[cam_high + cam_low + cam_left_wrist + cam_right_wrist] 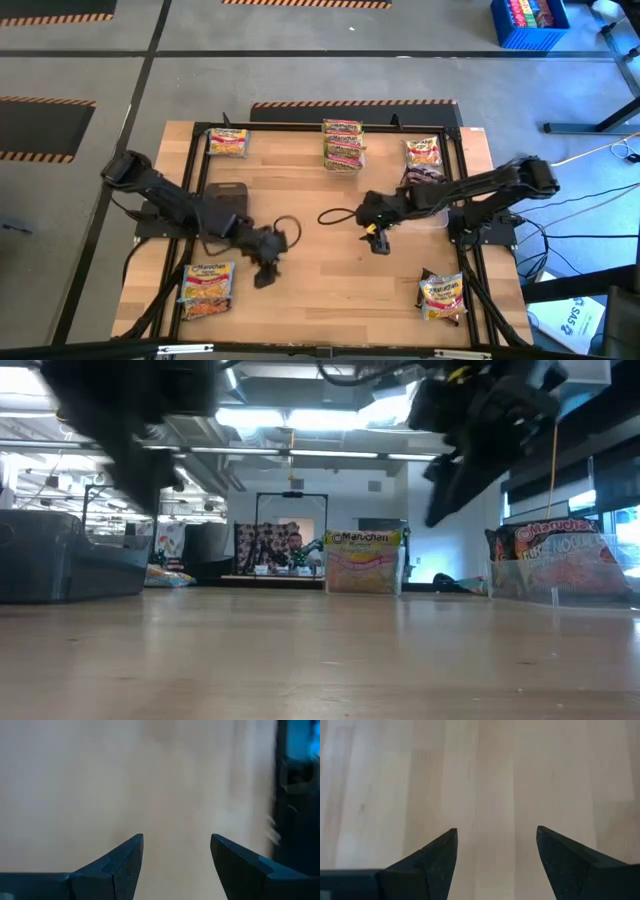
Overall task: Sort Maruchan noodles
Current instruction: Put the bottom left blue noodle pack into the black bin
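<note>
Maruchan noodles lie in groups around the wooden table: a yellow-green packet (228,142) at the far left, a stack (343,145) at the far middle, orange-red and dark packets (424,158) at the far right, a pile (208,288) at the near left, and packets (442,296) at the near right. My left gripper (265,270) hangs open over bare wood right of the near-left pile. My right gripper (380,243) hangs open over bare wood at the table's middle. Each wrist view shows only wood between the spread fingers of my left gripper (176,845) and my right gripper (496,837).
A black frame rail (190,200) runs around the tabletop. Cable loops (335,213) hang by both wrists. A blue crate (528,22) stands on the floor beyond the far right corner. In the low view a clear tub (560,570) holds packets at the right.
</note>
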You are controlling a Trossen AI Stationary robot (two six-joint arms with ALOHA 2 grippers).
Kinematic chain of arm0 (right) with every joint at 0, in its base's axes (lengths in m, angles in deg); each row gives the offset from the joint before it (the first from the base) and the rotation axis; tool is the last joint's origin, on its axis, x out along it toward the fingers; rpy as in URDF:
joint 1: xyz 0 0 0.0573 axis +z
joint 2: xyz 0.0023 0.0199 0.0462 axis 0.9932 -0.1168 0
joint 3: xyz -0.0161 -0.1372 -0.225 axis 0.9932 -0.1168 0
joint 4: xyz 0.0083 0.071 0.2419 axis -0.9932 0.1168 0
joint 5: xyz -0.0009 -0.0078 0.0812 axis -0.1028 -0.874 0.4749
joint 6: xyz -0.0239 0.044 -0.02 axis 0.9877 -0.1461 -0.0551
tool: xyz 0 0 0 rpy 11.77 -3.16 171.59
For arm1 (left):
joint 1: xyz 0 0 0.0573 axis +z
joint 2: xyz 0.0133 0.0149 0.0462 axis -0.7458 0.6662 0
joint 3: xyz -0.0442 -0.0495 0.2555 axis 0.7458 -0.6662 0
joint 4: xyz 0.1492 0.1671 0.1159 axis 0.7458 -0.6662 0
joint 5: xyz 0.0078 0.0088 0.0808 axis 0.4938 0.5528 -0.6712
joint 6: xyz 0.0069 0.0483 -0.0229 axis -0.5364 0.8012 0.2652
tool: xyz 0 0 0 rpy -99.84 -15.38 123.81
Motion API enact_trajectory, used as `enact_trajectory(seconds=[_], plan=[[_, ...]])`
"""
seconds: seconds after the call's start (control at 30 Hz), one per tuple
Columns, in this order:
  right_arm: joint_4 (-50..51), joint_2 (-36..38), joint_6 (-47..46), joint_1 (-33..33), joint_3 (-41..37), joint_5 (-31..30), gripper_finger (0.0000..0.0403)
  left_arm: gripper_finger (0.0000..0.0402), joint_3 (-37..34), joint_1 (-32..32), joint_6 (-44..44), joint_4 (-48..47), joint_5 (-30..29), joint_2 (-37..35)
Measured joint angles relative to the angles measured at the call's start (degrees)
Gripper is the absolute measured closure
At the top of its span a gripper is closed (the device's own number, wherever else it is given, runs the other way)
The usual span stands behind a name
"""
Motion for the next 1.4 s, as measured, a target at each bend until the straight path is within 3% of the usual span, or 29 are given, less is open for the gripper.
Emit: enact_trajectory(seconds=[0.13, 0.23, 0.43, 0.53, 0.67, 0.9, 1.07, 1.4], plan=[[-7.7, -2.5, 2.5, 0.0, 0.0, -2.6, 0.0151, 0.0175, 0.0, -6.6, -14.0, -8.0, 5.7, -1.8], [-13.9, -4.1, 5.0, 0.0, 0.1, -2.6, 0.0151, 0.0178, 0.1, -11.2, -23.3, -13.0, 6.8, -3.9], [-19.4, -5.3, 8.0, 0.0, 0.0, -2.0, 0.0151, 0.0179, 4.8, -17.7, -33.1, -22.4, -2.3, -8.4], [-20.2, -5.3, 7.9, 0.0, 0.1, -1.9, 0.0151, 0.0180, 5.7, -20.3, -37.6, -27.1, -3.1, -8.9], [-20.1, -5.3, 7.7, 0.0, 0.0, -2.3, 0.0151, 0.0180, 5.7, -23.7, -44.1, -31.5, 0.7, -8.9], [-23.5, -6.9, 8.3, 0.0, 0.0, -5.0, 0.0151, 0.0180, 5.5, -30.0, -60.9, -29.3, 7.8, -8.7], [-25.2, -7.9, 9.5, 0.0, 0.0, -5.3, 0.0151, 0.0180, 5.5, -33.9, -63.2, -29.5, 4.6, -6.3], [-25.4, -8.8, 11.1, 0.0, 0.0, -6.9, 0.0151, 0.0180, 5.6, -34.0, -54.3, -31.7, 1.9, 1.7]])
